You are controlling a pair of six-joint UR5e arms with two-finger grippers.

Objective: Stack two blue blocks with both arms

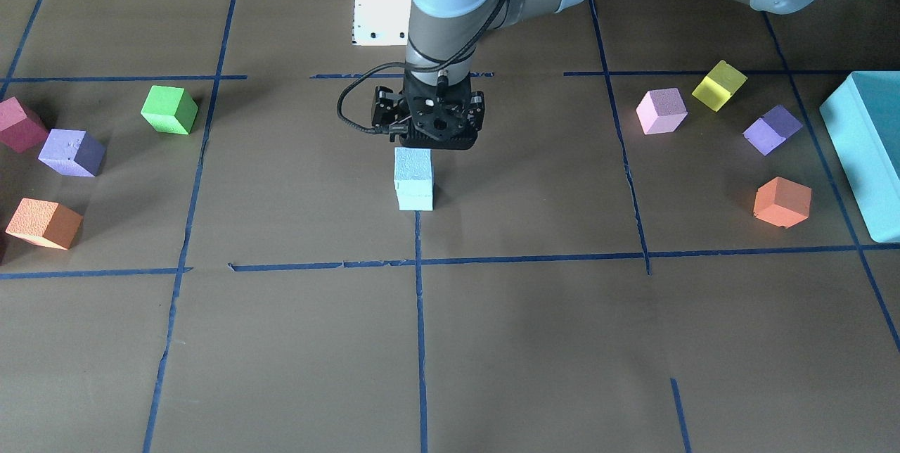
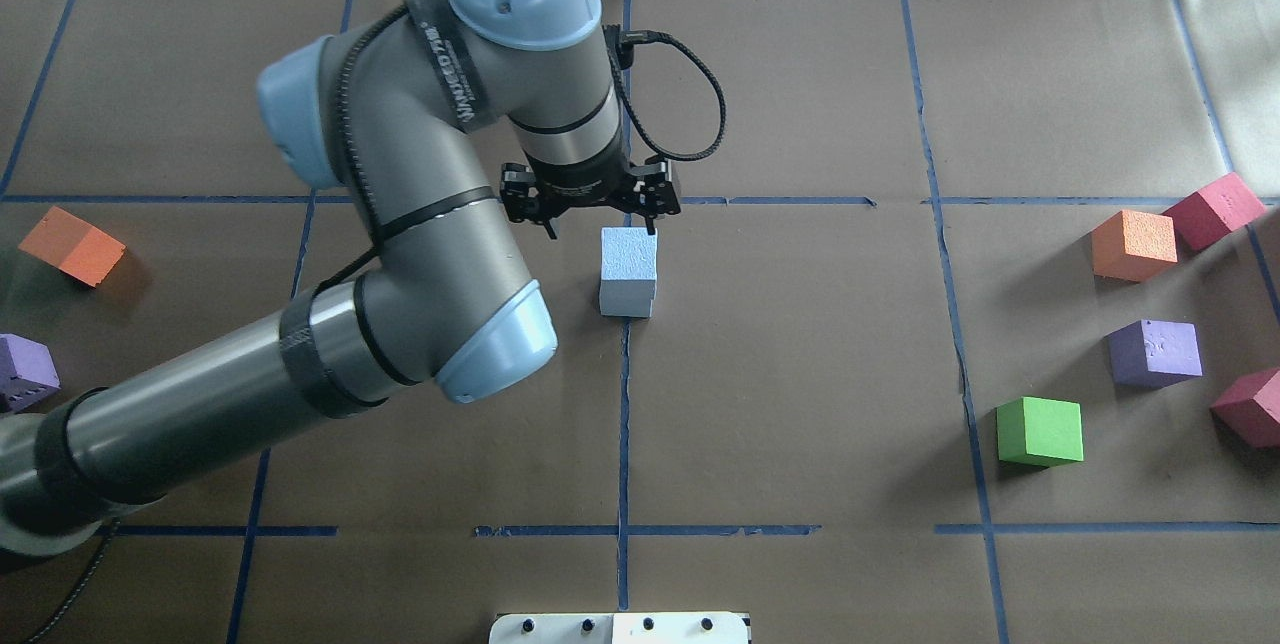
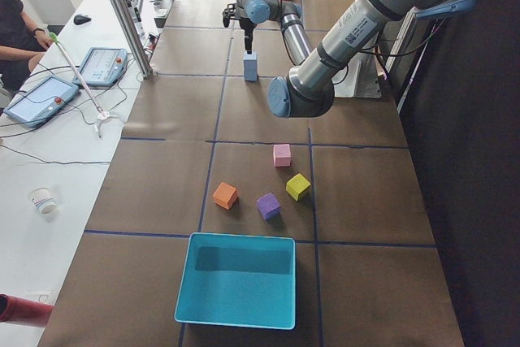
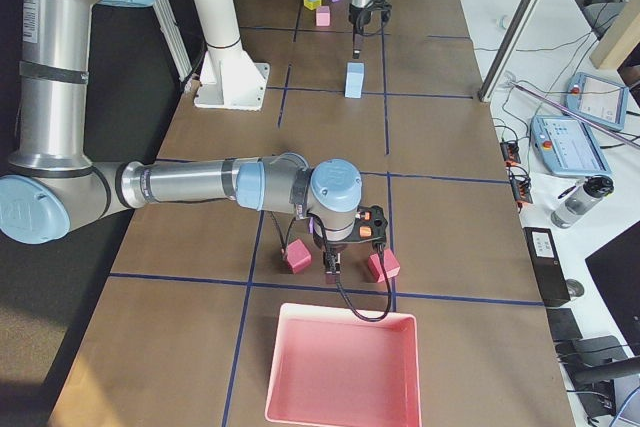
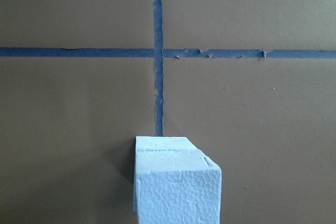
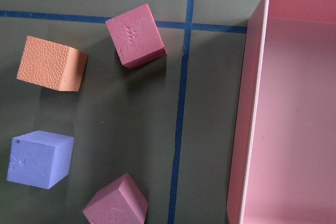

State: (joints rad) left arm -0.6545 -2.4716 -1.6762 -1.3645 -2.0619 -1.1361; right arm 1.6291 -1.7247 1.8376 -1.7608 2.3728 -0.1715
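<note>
The two blue blocks stand stacked at the table's middle on a tape line, the upper block (image 1: 413, 164) on the lower block (image 1: 415, 198). The stack also shows in the overhead view (image 2: 629, 254) and low in the left wrist view (image 5: 178, 192). My left gripper (image 1: 430, 142) is open and empty, just above the stack and slightly to the robot's side of it, not touching. My right gripper (image 4: 335, 265) shows only in the exterior right view, low over red cubes beside a pink tray. I cannot tell whether it is open or shut.
Loose cubes lie at both table ends: green (image 1: 169, 110), purple (image 1: 70, 152), orange (image 1: 43, 224), pink (image 1: 661, 111), yellow (image 1: 718, 85), orange (image 1: 782, 202). A turquoise box (image 1: 868, 143) stands at one end, a pink tray (image 4: 340, 367) at the other.
</note>
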